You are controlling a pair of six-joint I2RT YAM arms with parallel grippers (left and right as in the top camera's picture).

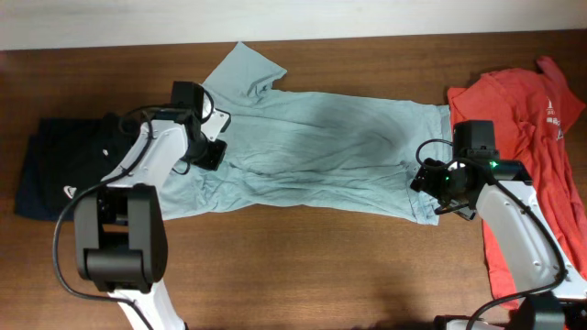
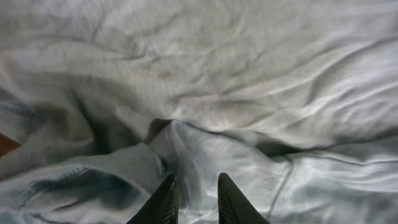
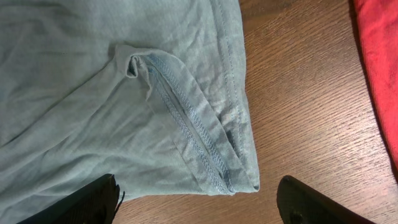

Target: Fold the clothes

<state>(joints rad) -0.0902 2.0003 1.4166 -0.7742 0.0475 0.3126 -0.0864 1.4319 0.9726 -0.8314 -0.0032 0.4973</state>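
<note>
A light blue T-shirt [image 1: 321, 151] lies spread across the middle of the table, collar end at the left. My left gripper [image 1: 209, 147] is down on its left part, near the sleeve. In the left wrist view its fingers [image 2: 196, 196] are nearly closed, with a small gap between them, just over the light blue cloth [image 2: 186, 149]. My right gripper [image 1: 431, 188] hovers over the shirt's lower right corner. In the right wrist view its fingers [image 3: 199, 202] are wide open, either side of the folded hem corner [image 3: 239, 177].
A red garment [image 1: 532, 156] lies at the right edge, also in the right wrist view [image 3: 379, 68]. A dark navy garment [image 1: 55, 170] lies at the left. Bare wooden table [image 1: 303, 266] runs along the front.
</note>
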